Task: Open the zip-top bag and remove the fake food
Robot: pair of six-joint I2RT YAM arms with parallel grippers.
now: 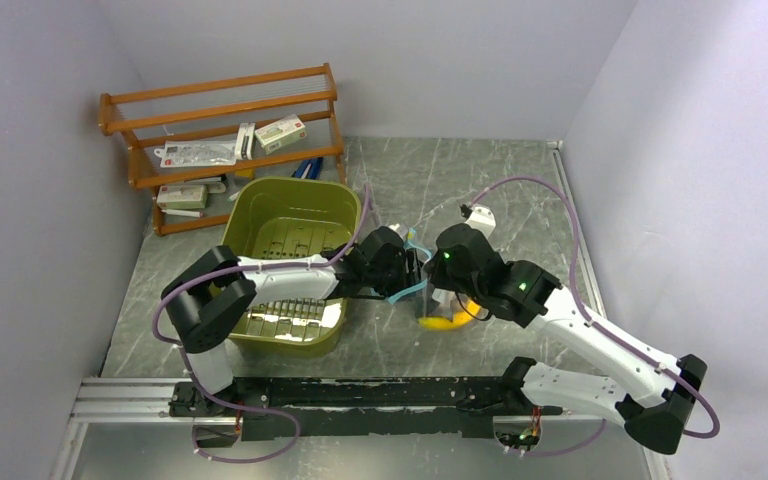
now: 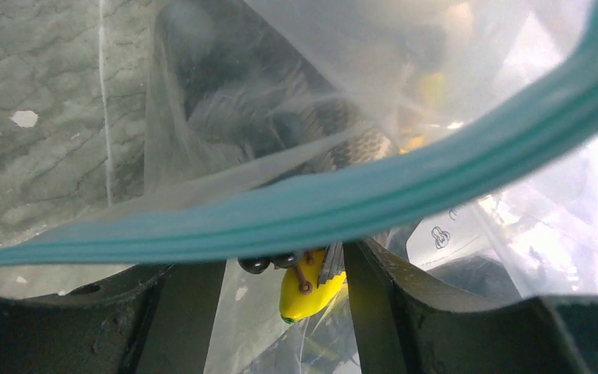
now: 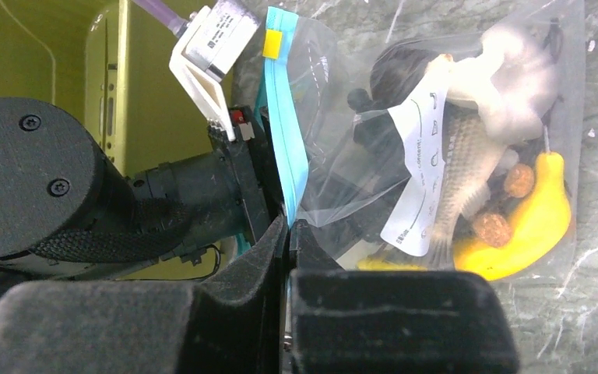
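Note:
The clear zip-top bag point(image 1: 438, 300) hangs between my two grippers just right of the green bin. My right gripper point(image 3: 288, 226) is shut on the bag's edge, where the teal zip strip point(image 3: 286, 140) runs down into its jaws. Inside the bag lies the fake food: a grey fish point(image 3: 463, 187), a yellow banana point(image 3: 541, 218), a white mushroom point(image 3: 514, 86), dark grapes point(image 3: 389, 86) and brown pieces point(image 3: 518, 181). My left gripper point(image 2: 280, 257) stands open at the bag's mouth. The zip strip point(image 2: 358, 195) crosses its fingertips and hides them. The banana point(image 2: 307, 292) shows between its fingers.
A green bin point(image 1: 295, 182) stands directly left of the bag, against my left arm. A wooden rack point(image 1: 220, 130) with packets sits at the back left. Walls close in the left, back and right sides. Marbled table surface point(image 1: 440, 180) lies behind the bag.

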